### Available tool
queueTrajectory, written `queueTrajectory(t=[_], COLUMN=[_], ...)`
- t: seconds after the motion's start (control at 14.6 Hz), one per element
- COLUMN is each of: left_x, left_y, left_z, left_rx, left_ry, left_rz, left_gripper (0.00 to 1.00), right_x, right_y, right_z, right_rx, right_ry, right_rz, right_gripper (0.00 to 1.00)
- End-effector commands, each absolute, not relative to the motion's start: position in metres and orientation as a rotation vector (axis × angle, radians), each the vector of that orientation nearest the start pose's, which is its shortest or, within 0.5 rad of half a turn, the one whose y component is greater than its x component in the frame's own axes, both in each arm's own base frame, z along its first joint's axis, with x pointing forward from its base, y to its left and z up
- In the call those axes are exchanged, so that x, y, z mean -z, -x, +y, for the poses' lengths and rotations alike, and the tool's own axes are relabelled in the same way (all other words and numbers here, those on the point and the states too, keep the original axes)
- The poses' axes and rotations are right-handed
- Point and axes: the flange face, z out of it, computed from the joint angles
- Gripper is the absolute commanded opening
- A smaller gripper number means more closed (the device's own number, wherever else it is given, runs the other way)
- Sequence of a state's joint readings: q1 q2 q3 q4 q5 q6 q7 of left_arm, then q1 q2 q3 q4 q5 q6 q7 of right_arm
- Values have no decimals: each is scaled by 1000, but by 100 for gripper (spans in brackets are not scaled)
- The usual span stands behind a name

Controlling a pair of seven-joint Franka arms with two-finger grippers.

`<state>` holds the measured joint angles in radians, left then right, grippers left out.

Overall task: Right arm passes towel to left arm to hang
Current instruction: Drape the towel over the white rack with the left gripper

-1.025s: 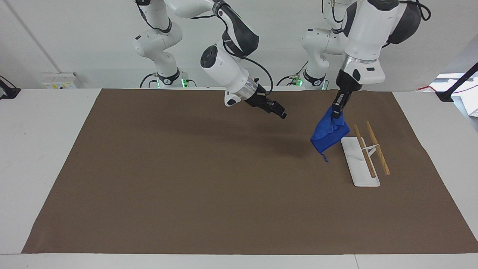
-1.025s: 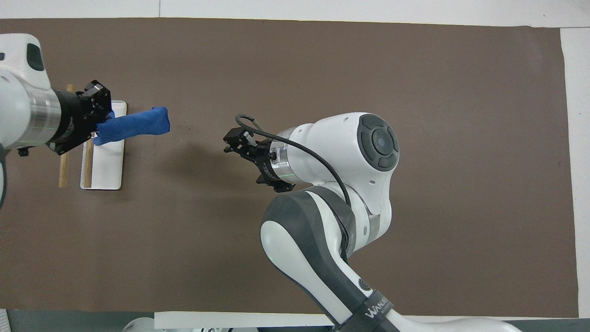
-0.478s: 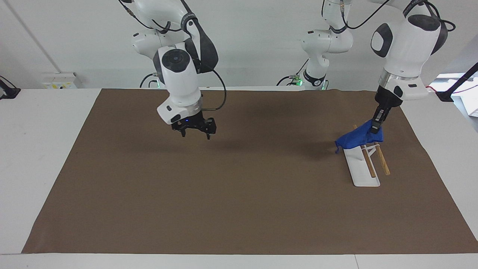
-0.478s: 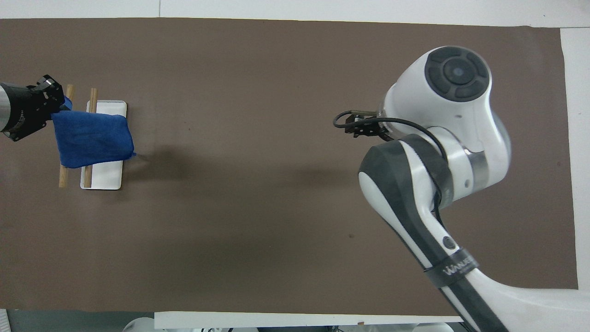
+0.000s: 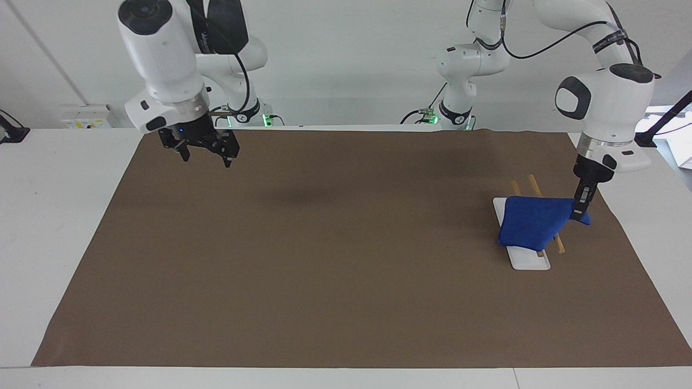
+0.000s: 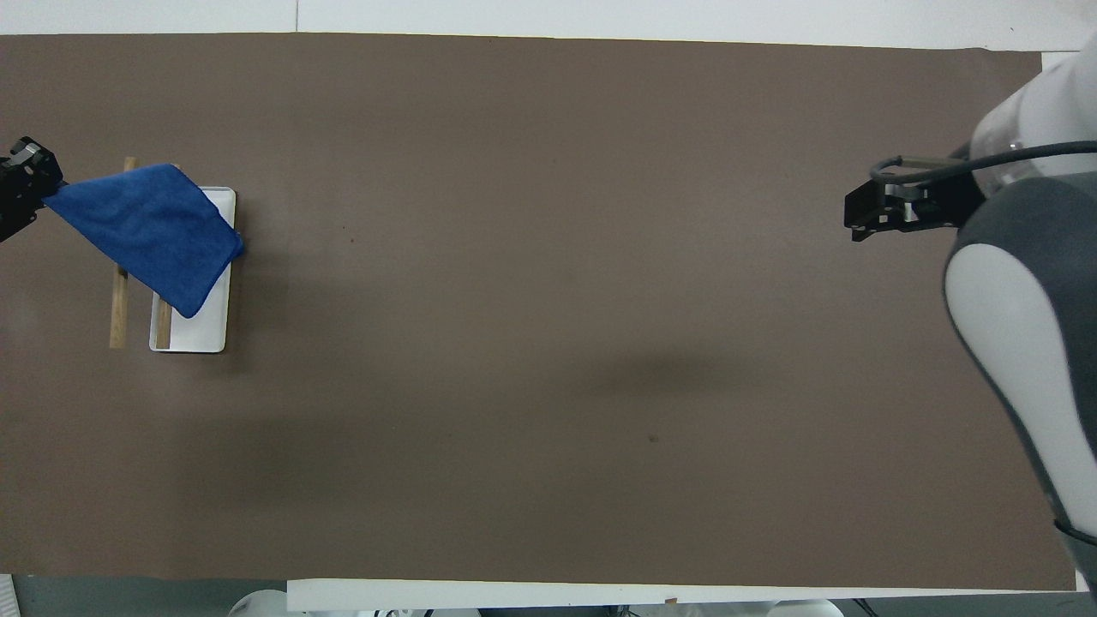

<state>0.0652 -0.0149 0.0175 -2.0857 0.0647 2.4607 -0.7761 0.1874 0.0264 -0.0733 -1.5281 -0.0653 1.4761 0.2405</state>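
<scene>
The blue towel point(image 5: 532, 226) lies spread across the two wooden rails of a small rack point(image 5: 530, 262) at the left arm's end of the mat. It also shows in the overhead view point(image 6: 146, 227). My left gripper point(image 5: 582, 209) is shut on one corner of the towel and holds that corner just past the outer rail, well above the mat. It shows at the edge of the overhead view point(image 6: 21, 184). My right gripper point(image 5: 205, 156) is open and empty, raised over the right arm's end of the mat. It also shows in the overhead view point(image 6: 861, 218).
The rack has a white base plate point(image 6: 201, 330) and two wooden rails point(image 6: 117, 300). A brown mat point(image 5: 324, 259) covers most of the white table.
My left gripper has moved down and outward past the rack, drawing the towel over the rails, where it has spread out. My right arm has swung away to its own end of the table.
</scene>
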Motion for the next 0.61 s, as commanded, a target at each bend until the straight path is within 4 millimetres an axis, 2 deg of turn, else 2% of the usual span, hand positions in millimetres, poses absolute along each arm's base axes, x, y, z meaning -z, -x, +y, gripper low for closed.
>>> queueTrajectory(t=[0.0, 0.14, 0.27, 0.55], left_x=[-474, -467, -458, -455], left_y=[-575, -571, -567, -571], left_z=[69, 82, 82, 85], left_rx=[691, 682, 691, 758], left_ry=[2879, 2864, 2865, 2860], left_rz=[-1291, -1312, -1305, -1295], left_gripper=[2, 3, 5, 5], right_x=[-659, -674, -671, -669], right_y=[-533, -523, -518, -515], right_z=[27, 5, 3, -4], right_rx=[-114, -95, -115, -148], right_ry=[3223, 3195, 3194, 3193], right_rz=[160, 155, 125, 128], right_gripper=[100, 100, 100, 100])
